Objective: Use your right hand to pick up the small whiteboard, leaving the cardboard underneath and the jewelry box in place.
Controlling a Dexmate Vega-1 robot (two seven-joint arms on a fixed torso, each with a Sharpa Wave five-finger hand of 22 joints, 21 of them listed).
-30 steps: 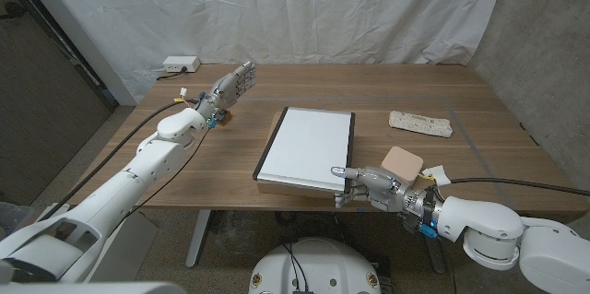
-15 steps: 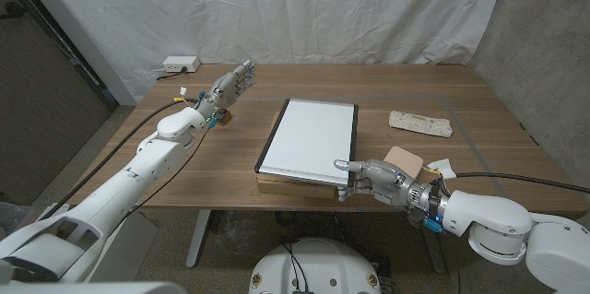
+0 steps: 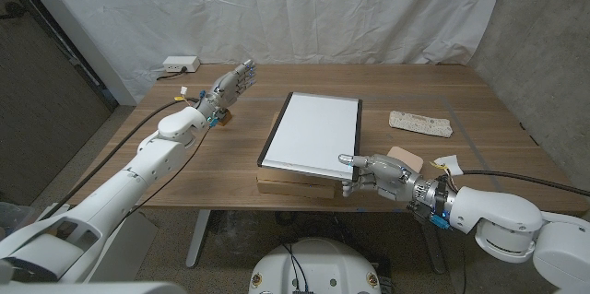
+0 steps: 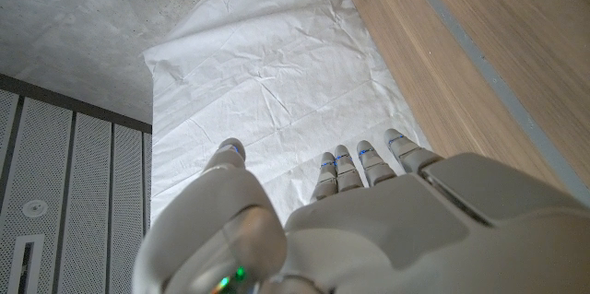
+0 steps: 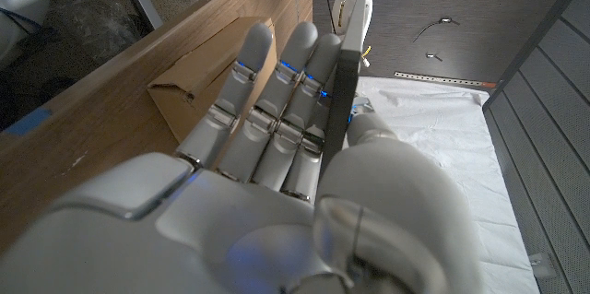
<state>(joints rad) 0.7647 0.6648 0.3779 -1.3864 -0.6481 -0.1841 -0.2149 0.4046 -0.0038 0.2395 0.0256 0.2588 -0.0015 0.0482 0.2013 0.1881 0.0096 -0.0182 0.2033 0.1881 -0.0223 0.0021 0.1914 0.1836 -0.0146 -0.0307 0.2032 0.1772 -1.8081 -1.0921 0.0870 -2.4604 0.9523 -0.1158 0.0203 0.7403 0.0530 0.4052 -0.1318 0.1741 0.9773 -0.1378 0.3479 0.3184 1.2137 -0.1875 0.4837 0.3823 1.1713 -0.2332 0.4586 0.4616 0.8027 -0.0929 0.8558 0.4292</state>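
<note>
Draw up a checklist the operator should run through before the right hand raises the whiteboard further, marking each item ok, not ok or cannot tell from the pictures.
1. Right hand grips the whiteboard's near edge, thumb on top, fingers beneath: ok.
2. Cardboard lies on the table, showing under the board's near edge: ok.
3. Board fully separated from the cardboard at its far edge: cannot tell.
4. Jewelry box sits beside the right hand; contact: cannot tell.
5. Left hand is well away from the board: ok.
</note>
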